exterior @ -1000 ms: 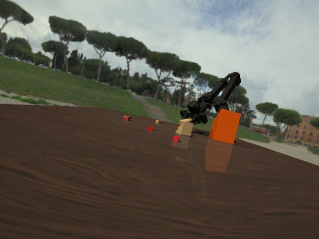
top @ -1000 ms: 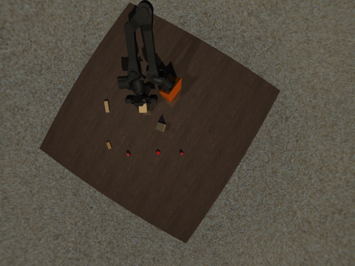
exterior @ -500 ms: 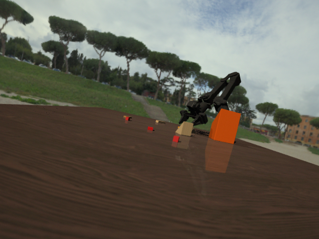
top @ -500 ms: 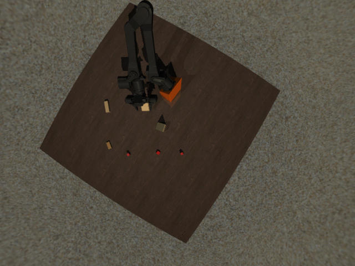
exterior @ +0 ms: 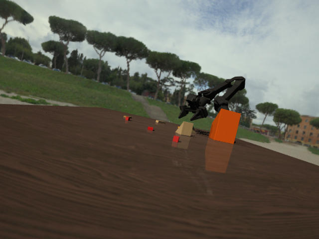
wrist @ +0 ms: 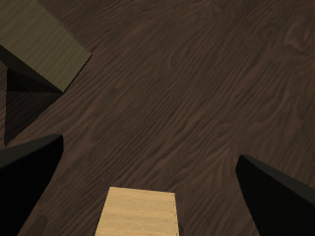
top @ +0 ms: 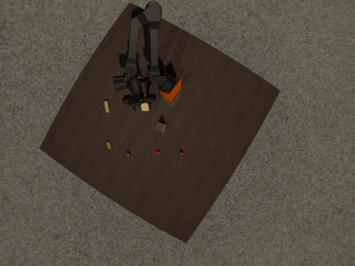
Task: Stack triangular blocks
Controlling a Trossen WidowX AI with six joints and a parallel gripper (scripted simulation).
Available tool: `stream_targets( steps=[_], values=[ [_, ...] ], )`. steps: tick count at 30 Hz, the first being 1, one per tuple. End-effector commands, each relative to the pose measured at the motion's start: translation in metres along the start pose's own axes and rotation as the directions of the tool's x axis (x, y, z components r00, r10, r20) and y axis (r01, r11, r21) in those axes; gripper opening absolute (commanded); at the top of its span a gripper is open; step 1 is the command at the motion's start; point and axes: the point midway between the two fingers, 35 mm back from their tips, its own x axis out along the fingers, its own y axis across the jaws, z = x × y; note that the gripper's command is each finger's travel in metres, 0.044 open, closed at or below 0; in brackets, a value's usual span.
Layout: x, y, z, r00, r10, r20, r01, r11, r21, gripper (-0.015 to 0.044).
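Note:
My gripper (top: 141, 105) (exterior: 185, 118) (wrist: 153, 152) is open and empty, raised above the table. One triangular block (top: 145, 107) (wrist: 140, 212) shows a light tan face below the fingers in the wrist view, not between them; the exterior view shows no block up at the fingers. Whether it has fully settled is hard to tell. The other triangular block (top: 161, 126) (exterior: 186, 128) (wrist: 41, 41) stands on the table apart from it, with a sloped face on the left in the exterior view and a shaded olive face from above. The two blocks are not stacked.
A tall orange block (top: 175, 90) (exterior: 225, 126) stands close beside the arm. Two small tan bars (top: 106, 106) (top: 108, 144) lie on the left side. Three small red blocks (top: 128, 154) (top: 157, 152) (top: 181, 153) lie beyond the shaded triangular block.

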Motion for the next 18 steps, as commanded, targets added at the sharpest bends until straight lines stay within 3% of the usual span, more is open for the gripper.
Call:
stream_targets(
  steps=[1, 6, 11, 18],
  values=[
    [-0.023, -0.001, 0.024, 1.0, -0.007, 0.0, 0.007, 1.0, -0.001, 0.044],
    [-0.053, 0.005, 0.043, 1.0, -0.024, 0.01, 0.024, 1.0, 0.0, 0.044],
    [-0.048, 0.003, 0.043, 1.0, -0.015, 0.015, 0.015, 1.0, -0.005, 0.044],
    [-0.043, 0.011, 0.035, 0.959, 0.183, -0.217, -0.154, 0.978, 0.141, 0.044]
  ],
)
